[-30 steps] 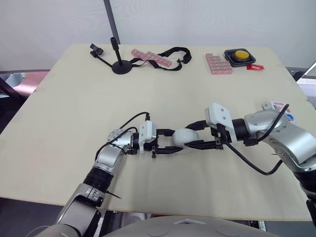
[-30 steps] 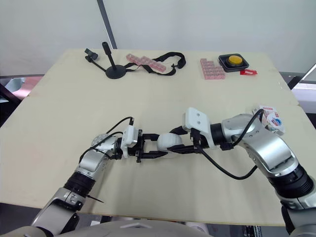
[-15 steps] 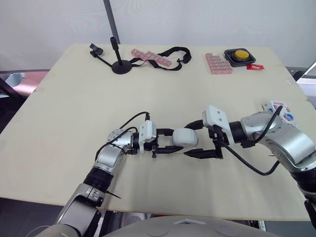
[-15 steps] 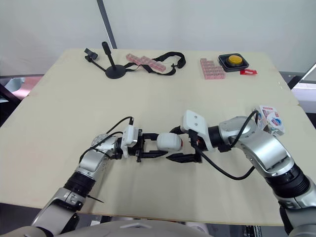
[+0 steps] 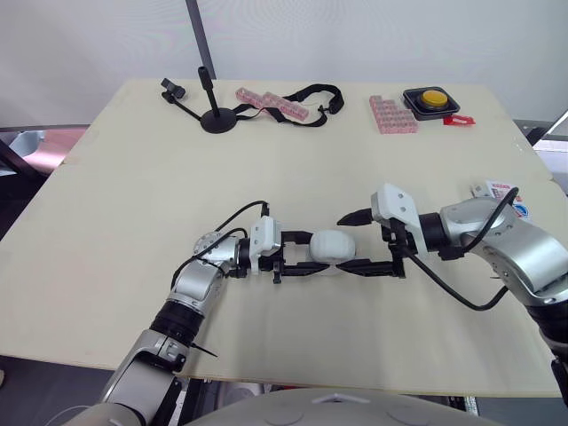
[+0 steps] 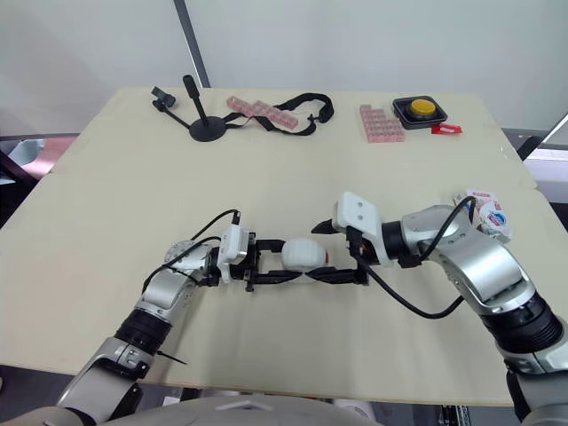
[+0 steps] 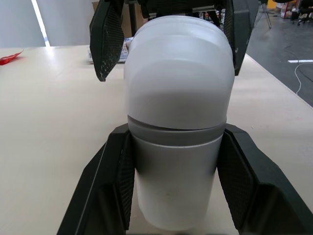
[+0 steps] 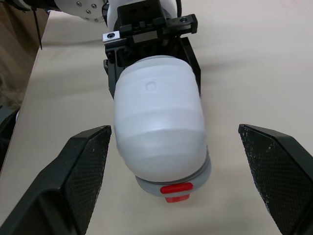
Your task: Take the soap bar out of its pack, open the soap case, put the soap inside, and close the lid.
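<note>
Jaws of the left gripper are closed onto the soap case, pinching its two long sides at the end away from the red latch; grip looks square, case level, low over the counter. Right gripper faces it head-on, its jaws spread wide and holding nothing, one on each side of the latch end with clear gaps to the case wall, so not touching. White lid sits flush on the grey rim, so the case reads as shut. Soap pack lies on the counter well behind the right jaws, out by that arm's elbow; cannot tell if the bar is in it. Step in hand is likely handing the case over to the left gripper. To do it well, the left jaws should keep the clamp firm and steady so the case cannot twist or slide out as the right jaws leave. The right jaws need to stay wide and keep clear of the latch and the lid dome, which is smooth and rounded. Draw straight back, pulling away from the left jaws' hold line. Risk: catching lid or rim on the way out, or levering the case out of the left jaws.
</note>
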Controlling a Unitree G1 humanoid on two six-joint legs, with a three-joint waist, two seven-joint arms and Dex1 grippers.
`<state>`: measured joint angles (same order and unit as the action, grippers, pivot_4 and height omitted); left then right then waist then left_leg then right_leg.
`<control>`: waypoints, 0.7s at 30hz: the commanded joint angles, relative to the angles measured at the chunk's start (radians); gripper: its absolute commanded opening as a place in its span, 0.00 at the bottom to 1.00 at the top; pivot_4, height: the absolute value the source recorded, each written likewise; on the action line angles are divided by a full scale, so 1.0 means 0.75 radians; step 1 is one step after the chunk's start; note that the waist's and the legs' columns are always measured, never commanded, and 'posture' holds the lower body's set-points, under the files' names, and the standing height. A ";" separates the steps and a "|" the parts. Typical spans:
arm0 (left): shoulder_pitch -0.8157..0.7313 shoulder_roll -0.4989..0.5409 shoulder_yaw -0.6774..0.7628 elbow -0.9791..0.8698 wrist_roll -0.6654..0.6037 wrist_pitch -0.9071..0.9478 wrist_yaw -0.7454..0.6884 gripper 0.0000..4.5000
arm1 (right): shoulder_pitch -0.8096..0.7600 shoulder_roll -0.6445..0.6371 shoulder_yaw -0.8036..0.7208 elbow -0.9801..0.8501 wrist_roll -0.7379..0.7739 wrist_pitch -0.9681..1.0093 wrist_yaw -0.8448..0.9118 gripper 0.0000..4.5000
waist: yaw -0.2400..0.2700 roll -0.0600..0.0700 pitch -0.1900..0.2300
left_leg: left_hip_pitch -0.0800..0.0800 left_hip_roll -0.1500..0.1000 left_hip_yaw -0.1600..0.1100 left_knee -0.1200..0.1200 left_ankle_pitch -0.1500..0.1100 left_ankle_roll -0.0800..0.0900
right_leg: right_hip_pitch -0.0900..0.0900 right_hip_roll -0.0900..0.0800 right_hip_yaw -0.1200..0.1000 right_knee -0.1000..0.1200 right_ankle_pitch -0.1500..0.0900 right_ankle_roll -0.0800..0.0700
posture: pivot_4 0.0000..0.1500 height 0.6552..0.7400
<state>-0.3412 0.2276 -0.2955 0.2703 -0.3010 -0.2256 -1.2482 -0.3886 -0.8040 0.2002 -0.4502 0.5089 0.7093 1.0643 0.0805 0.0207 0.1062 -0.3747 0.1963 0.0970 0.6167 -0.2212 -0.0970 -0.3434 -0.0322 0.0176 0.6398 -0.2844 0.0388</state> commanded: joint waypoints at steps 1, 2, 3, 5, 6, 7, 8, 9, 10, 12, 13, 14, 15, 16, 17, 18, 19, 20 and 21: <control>0.013 0.017 -0.016 0.011 0.040 0.013 0.011 0.42 | 0.059 -0.058 -0.117 -0.008 0.031 -0.029 0.027 0.99 | 0.002 0.000 0.000 | 0.000 0.000 0.000 0.000 0.000 0.000 | 0.000 0.000 0.000 0.000 0.000 0.000 | 1.00 0.99; 0.014 0.017 -0.016 0.010 0.040 0.013 0.012 0.42 | 0.087 -0.076 -0.138 -0.010 0.038 -0.037 0.042 0.99 | 0.004 0.000 0.000 | 0.000 0.000 0.000 0.000 0.000 0.000 | 0.000 0.000 0.000 0.000 0.000 0.000 | 1.00 0.99; 0.013 0.018 -0.015 0.010 0.039 0.014 0.012 0.42 | 0.102 -0.087 -0.150 -0.011 0.043 -0.043 0.051 0.99 | 0.004 0.000 0.000 | 0.000 0.000 0.000 0.000 0.000 0.000 | 0.000 0.000 0.000 -0.001 0.000 0.000 | 1.00 0.99; 0.012 0.018 -0.014 0.010 0.039 0.014 0.012 0.42 | 0.160 -0.115 -0.191 -0.006 0.044 -0.068 0.066 0.99 | 0.003 0.000 0.000 | -0.001 0.000 0.000 0.000 0.000 0.000 | 0.000 0.000 0.000 -0.001 0.000 0.000 | 1.00 0.99; 0.012 0.019 -0.013 0.010 0.038 0.014 0.012 0.42 | 0.199 -0.131 -0.217 -0.005 0.049 -0.086 0.085 0.99 | 0.002 0.000 0.000 | -0.001 0.000 0.000 0.000 0.000 0.000 | 0.000 0.000 0.000 -0.001 0.000 0.000 | 1.00 0.99; 0.011 0.020 -0.012 0.010 0.038 0.014 0.012 0.42 | 0.244 -0.144 -0.249 -0.002 0.055 -0.110 0.104 0.99 | 0.002 0.000 0.000 | -0.001 0.000 0.000 0.000 0.000 0.000 | 0.000 0.000 0.000 -0.001 0.000 0.000 | 1.00 0.99; 0.011 0.020 -0.012 0.010 0.038 0.014 0.012 0.42 | 0.274 -0.151 -0.269 -0.001 0.059 -0.126 0.117 0.99 | 0.003 0.000 0.000 | -0.001 0.000 0.000 0.000 0.000 0.000 | 0.000 0.000 0.000 -0.001 0.000 0.000 | 1.00 0.99; 0.011 0.020 -0.012 0.010 0.037 0.014 0.011 0.42 | 0.319 -0.156 -0.301 0.002 0.074 -0.145 0.137 0.99 | 0.002 -0.001 0.000 | -0.001 0.000 0.000 0.000 0.000 0.000 | 0.000 0.000 0.000 -0.002 0.000 0.000 | 1.00 0.99; 0.011 0.021 -0.011 0.011 0.037 0.014 0.011 0.42 | 0.348 -0.157 -0.321 0.004 0.084 -0.157 0.148 0.99 | 0.002 -0.001 0.000 | -0.001 0.000 0.000 0.000 0.000 0.000 | 0.000 0.000 0.000 -0.002 0.000 0.000 | 1.00 0.99; 0.009 0.022 -0.011 0.013 0.034 0.013 0.007 0.42 | 0.460 -0.134 -0.389 0.056 0.079 -0.261 0.190 0.99 | 0.001 -0.001 0.000 | -0.001 0.000 0.000 0.000 0.000 0.001 | 0.000 0.000 0.000 -0.002 0.000 0.000 | 1.00 0.99; 0.008 0.022 -0.012 0.015 0.034 0.012 0.005 0.42 | 0.513 -0.120 -0.418 0.088 0.073 -0.310 0.205 0.99 | 0.003 -0.001 0.000 | -0.001 0.000 0.000 0.000 -0.001 0.002 | 0.000 0.000 0.000 -0.002 0.000 0.000 | 1.00 0.99; 0.007 0.022 -0.012 0.017 0.035 0.009 0.003 0.42 | 0.560 -0.108 -0.441 0.120 0.065 -0.363 0.222 0.99 | 0.002 -0.001 0.001 | -0.001 0.001 0.000 0.000 -0.002 0.003 | 0.000 0.000 0.000 -0.002 0.000 0.000 | 1.00 0.99; 0.006 0.023 -0.012 0.019 0.034 0.008 0.002 0.42 | 0.598 -0.092 -0.457 0.154 0.049 -0.427 0.233 0.99 | 0.001 -0.001 0.001 | -0.001 0.002 0.000 0.000 -0.003 0.004 | 0.000 0.000 0.000 -0.002 0.000 0.000 | 1.00 0.99; 0.005 0.023 -0.011 0.021 0.034 0.007 0.000 0.42 | 0.629 -0.077 -0.469 0.183 0.037 -0.480 0.241 0.99 | -0.002 -0.001 0.001 | -0.001 0.001 0.000 0.000 -0.003 0.005 | 0.000 -0.001 0.000 -0.002 0.000 0.000 | 1.00 0.99; 0.003 0.023 -0.010 0.026 0.034 0.005 -0.001 0.42 | 0.662 -0.053 -0.482 0.218 0.024 -0.544 0.246 0.99 | -0.003 -0.001 0.000 | -0.001 0.001 0.000 0.000 -0.003 0.005 | 0.000 -0.001 0.000 -0.002 0.000 0.000 | 1.00 0.99; 0.001 0.023 -0.010 0.029 0.034 0.004 -0.003 0.42 | 0.689 -0.030 -0.492 0.250 0.009 -0.600 0.244 0.99 | -0.004 -0.001 0.000 | -0.001 0.001 0.000 0.000 -0.003 0.005 | 0.000 -0.001 0.000 -0.002 0.000 0.000 | 1.00 0.99; 0.000 0.023 -0.010 0.031 0.034 0.003 -0.004 0.42 | 0.719 -0.009 -0.500 0.284 -0.006 -0.653 0.244 0.99 | -0.005 -0.001 0.000 | -0.001 0.001 0.000 0.000 -0.003 0.006 | 0.000 -0.001 -0.001 -0.002 0.000 0.000 | 1.00 0.99; -0.001 0.023 -0.010 0.033 0.034 0.002 -0.004 0.42 | 0.743 0.009 -0.504 0.314 -0.023 -0.703 0.242 0.99 | -0.005 -0.001 0.000 | -0.001 0.001 0.000 0.000 -0.003 0.006 | 0.000 -0.001 -0.001 -0.001 0.000 0.000 | 1.00 0.99; -0.003 0.023 -0.009 0.035 0.034 0.001 -0.005 0.42 | 0.765 0.025 -0.503 0.342 -0.038 -0.749 0.242 0.99 | -0.005 -0.001 0.000 | -0.001 0.002 0.000 0.000 -0.003 0.006 | 0.000 -0.001 -0.001 -0.001 0.000 0.000 | 1.00 0.99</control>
<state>-0.3466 0.2305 -0.2949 0.2768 -0.3014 -0.2278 -1.2506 0.1741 -0.7942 -0.1435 -0.2123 0.4973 0.2165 1.2388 0.0768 0.0199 0.1065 -0.3753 0.1977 0.0969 0.6167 -0.2237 -0.0919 -0.3433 -0.0330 0.0171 0.6387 -0.2846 0.0385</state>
